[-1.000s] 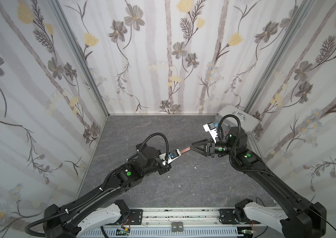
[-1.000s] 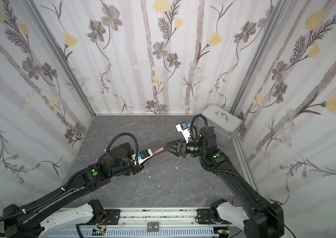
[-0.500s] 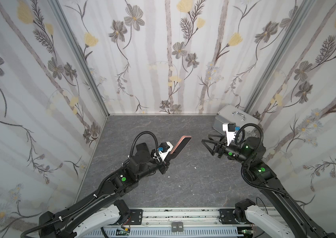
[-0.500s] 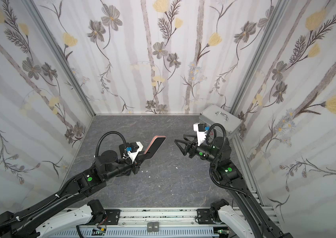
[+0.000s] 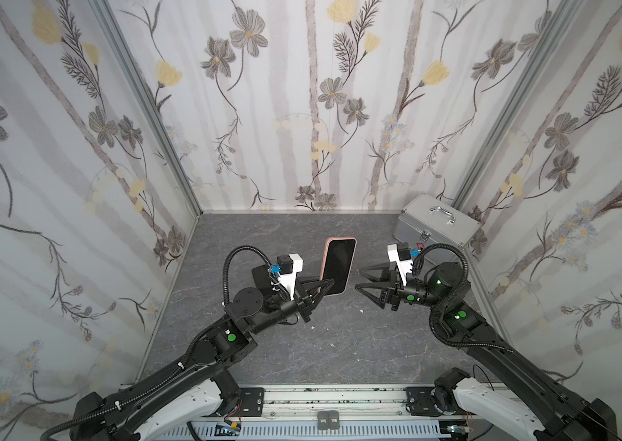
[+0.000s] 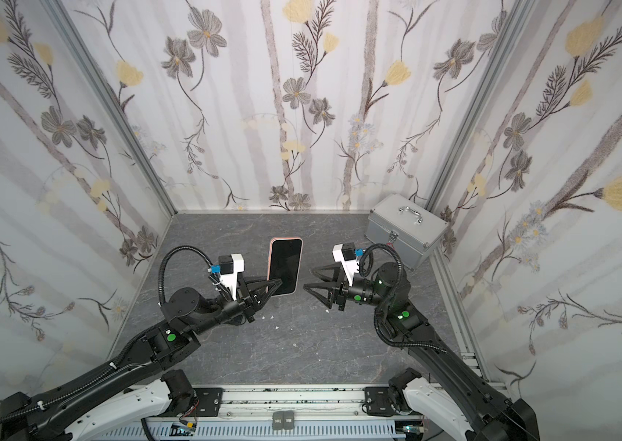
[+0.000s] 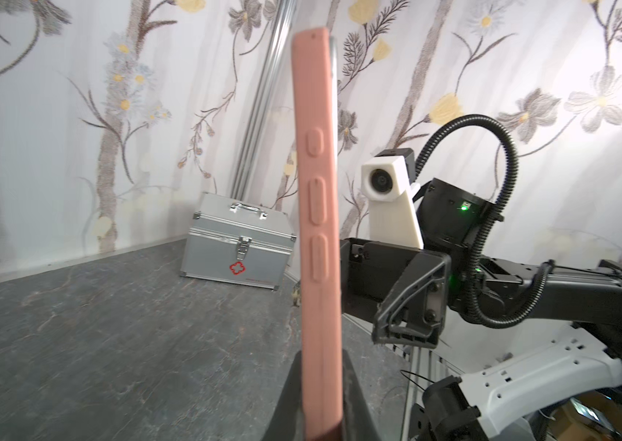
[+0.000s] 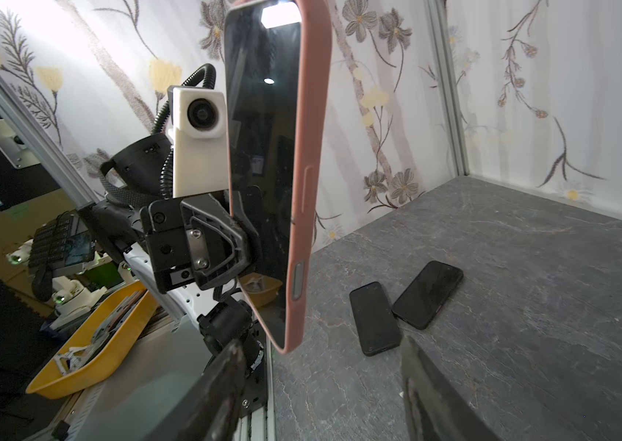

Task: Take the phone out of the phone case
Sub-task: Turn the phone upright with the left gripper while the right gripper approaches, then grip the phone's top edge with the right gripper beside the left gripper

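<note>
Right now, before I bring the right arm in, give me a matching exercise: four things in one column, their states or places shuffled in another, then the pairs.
1. pink case
2. left jaws
3. right jaws
4. silver box

a. open, empty
b. back right corner
c. held up in the air
d. shut on the pink case's lower end

Pairs: 1-c, 2-d, 3-a, 4-b

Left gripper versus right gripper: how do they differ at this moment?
The left gripper is shut on the lower end of the phone, holding it roughly upright in its pink case; the right gripper is open and holds nothing. The left gripper touches the phone; the right gripper stands apart from it, on its screen side. Both are black and face each other above the table.
</note>
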